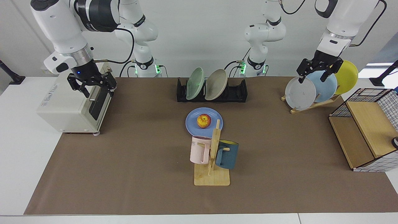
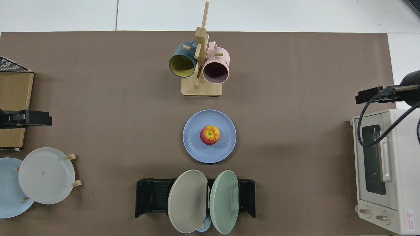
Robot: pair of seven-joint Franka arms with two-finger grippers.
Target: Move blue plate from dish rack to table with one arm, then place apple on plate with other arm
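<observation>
Top view gives you the red-yellow apple (image 2: 210, 135) centred on the round periwinkle-blue plate (image 2: 197, 149), flat on the brown-matted table (image 2: 295, 147), near the black slotted dish rack (image 2: 147, 196). Both grippers are spread open holding nothing: right gripper (image 1: 92, 90) over the white toaster oven (image 1: 62, 109), left gripper (image 1: 313, 76) by the grey plate (image 1: 300, 93).

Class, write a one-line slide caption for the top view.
Apple resting on the blue plate at the table's centre, between mug tree and dish rack.

brown-matted table (image 1: 124, 174), blue plate (image 1: 193, 124), dish rack (image 1: 239, 93), mug tree (image 1: 212, 177), toaster oven (image 1: 62, 109)
</observation>
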